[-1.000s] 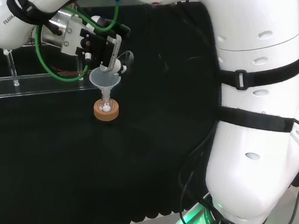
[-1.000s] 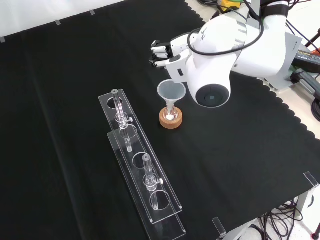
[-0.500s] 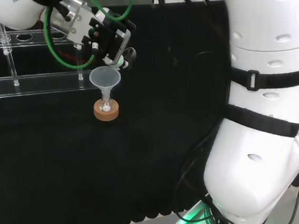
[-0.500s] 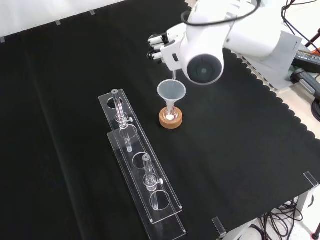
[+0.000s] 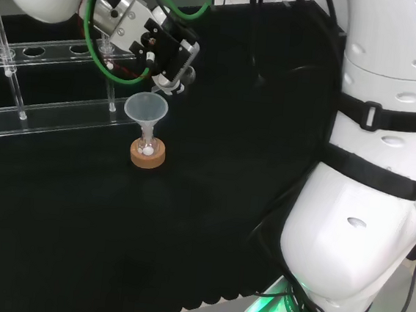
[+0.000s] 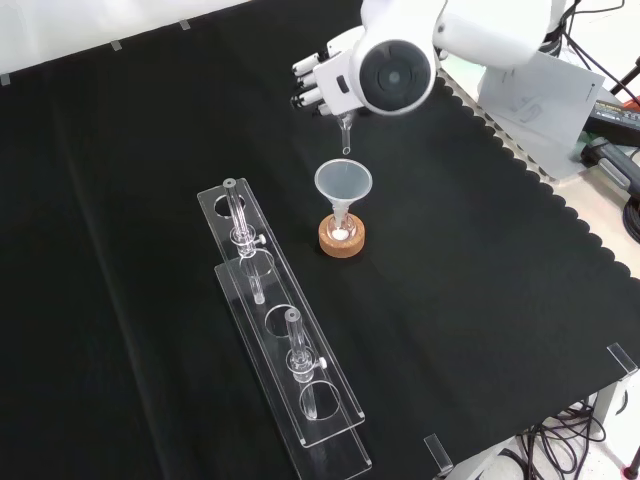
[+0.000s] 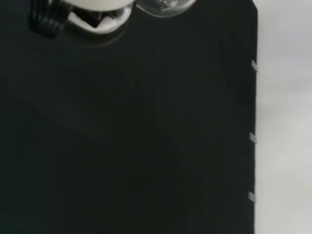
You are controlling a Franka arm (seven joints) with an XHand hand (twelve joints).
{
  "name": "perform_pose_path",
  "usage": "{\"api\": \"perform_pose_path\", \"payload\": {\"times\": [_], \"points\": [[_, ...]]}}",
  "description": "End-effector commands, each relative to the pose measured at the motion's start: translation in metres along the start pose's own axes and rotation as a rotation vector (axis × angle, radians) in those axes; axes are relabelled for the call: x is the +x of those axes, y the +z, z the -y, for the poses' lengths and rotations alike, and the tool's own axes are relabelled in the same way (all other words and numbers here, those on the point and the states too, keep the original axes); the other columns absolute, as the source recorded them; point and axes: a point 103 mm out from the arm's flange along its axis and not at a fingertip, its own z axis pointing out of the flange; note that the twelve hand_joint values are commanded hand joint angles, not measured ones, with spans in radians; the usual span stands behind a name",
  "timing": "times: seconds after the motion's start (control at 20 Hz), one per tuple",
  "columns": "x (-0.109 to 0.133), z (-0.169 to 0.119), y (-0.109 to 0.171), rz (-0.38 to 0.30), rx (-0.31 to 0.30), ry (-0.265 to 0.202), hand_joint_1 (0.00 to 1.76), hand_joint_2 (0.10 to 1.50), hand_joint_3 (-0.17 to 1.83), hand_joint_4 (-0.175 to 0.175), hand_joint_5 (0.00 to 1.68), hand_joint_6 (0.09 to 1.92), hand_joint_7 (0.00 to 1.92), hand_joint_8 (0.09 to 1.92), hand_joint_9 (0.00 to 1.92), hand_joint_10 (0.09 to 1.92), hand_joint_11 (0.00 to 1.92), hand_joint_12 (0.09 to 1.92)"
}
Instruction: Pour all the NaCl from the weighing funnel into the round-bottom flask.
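A small round-bottom flask with white grains in its bottom sits in a cork ring at mid-cloth. A clear plastic funnel stands in its neck. The hand hangs above and just beyond that funnel, its fingers curled on the clear glass weighing funnel. The weighing funnel's thin stem points down over the plastic funnel's rim, apart from it. In the wrist view the glass piece shows beside a blurred part of the hand; its contents cannot be made out.
One long clear two-tier rack with upright rods stands left of the flask in the front view. The arm's big white links fill the head view's right. The cloth's scalloped edge runs along the front view's right.
The arm has turned the hand with the weighing funnel, barely shifting it. The flask, funnel and rack have stayed put.
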Motion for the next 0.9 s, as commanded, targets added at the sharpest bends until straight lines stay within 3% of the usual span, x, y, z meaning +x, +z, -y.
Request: {"api": "perform_pose_path", "payload": {"times": [0.05,0.9], "points": [[-0.007,0.001,0.011,-0.11,-0.023,-0.009,1.11,0.71,0.56,0.175,1.25,0.68,0.44,0.67,0.73,0.47,0.59,1.17],[-0.033,-0.013,0.047,-0.354,-0.084,-0.025,1.11,0.72,0.56,0.175,1.24,0.69,0.45,0.67,0.74,0.47,0.59,1.17]]}}
